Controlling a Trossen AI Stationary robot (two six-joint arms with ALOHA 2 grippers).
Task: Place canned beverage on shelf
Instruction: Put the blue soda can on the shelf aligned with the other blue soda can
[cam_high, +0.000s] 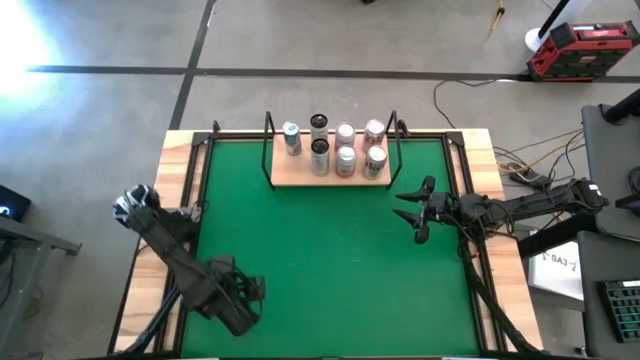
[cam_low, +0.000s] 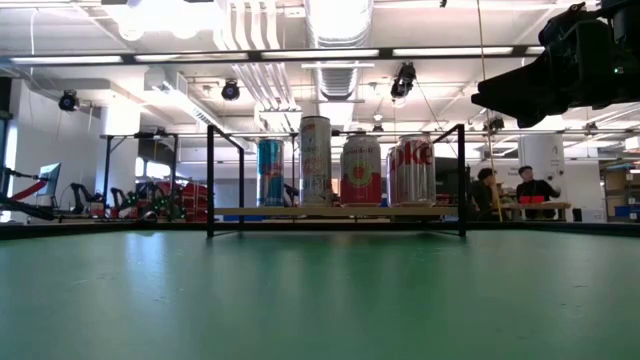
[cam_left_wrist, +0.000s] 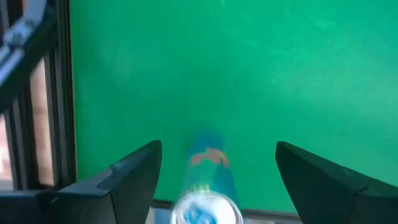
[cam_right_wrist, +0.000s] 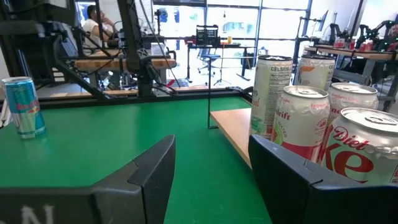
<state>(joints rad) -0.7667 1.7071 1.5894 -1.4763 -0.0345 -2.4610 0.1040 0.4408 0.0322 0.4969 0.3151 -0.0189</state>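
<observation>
Overhead, the left arm hides the slim blue drink can (cam_left_wrist: 208, 180). Wrist views show it upright on the green desk (cam_left_wrist: 249, 74), near-left, between the left pincer's (cam_left_wrist: 217, 149) spread fingers. The right pincer (cam_high: 415, 213), spread and empty, waits beside the black-framed light-wood shelf (cam_high: 330, 178).

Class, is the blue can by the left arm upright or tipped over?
Upright. In the right wrist view the blue can has its silver top rim uppermost and its sides run vertical. It rests on the table.
</observation>
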